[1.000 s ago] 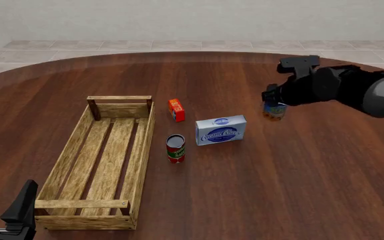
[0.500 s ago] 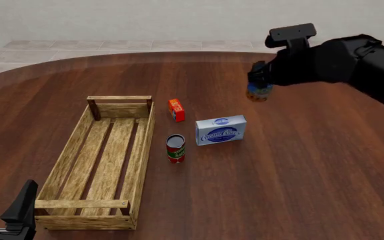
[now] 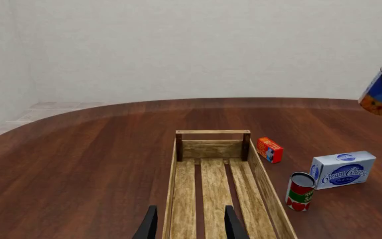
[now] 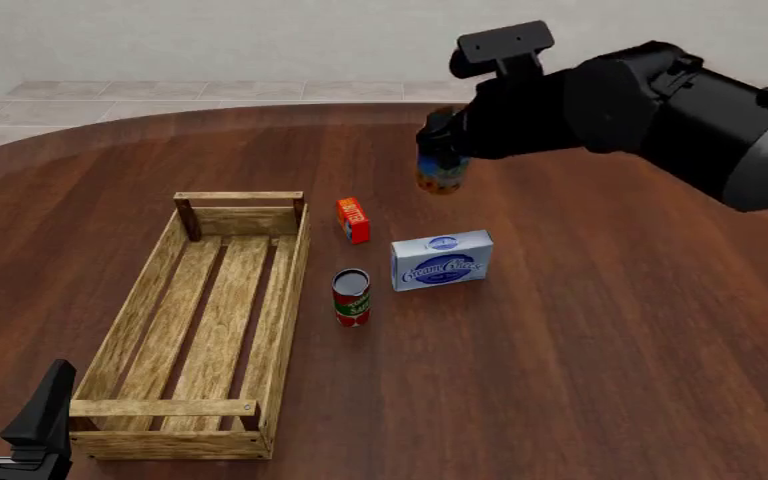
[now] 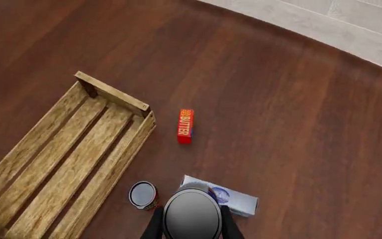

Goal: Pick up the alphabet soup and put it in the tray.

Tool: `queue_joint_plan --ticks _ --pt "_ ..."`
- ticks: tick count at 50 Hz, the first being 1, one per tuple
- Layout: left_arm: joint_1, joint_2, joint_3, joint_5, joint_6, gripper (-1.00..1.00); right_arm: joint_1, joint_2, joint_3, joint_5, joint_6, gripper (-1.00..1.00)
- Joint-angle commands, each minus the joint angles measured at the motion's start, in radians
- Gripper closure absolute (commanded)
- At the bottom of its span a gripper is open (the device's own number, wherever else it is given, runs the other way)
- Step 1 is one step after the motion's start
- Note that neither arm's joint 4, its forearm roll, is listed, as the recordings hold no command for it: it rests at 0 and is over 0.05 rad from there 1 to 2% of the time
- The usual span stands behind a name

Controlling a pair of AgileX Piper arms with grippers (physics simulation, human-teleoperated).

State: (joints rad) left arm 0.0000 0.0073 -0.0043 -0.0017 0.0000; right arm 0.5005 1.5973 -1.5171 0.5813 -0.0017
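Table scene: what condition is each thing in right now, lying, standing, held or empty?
Soup can: held in the air by the right end effector, clear of the table.
Tray: flat on the table, nothing inside.
Red and green can: upright beside the tray.
Butter box: resting on the table near the tray's far end.
Cream cheese box: resting on the table.
Left end effector: open, holding nothing.

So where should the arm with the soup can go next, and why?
Probably further left, towards the tray. The right gripper holds the soup can in the air, right of the butter box, not yet over the tray.
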Motion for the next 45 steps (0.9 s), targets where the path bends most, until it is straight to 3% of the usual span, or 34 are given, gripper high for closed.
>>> queue_joint_plan --ticks 1,23,45 --pt "0.000 0.000 0.000 0.000 0.000 -1.00 0.102 0.033 -0.076 0.006 0.034 1.00" --pt "0.000 0.000 0.000 0.000 0.000 -1.00 0.241 0.146 -0.213 0.007 0.058 1.00" --pt "0.000 0.000 0.000 0.000 0.000 -1.00 0.315 0.272 -0.308 -0.004 0.066 1.00"
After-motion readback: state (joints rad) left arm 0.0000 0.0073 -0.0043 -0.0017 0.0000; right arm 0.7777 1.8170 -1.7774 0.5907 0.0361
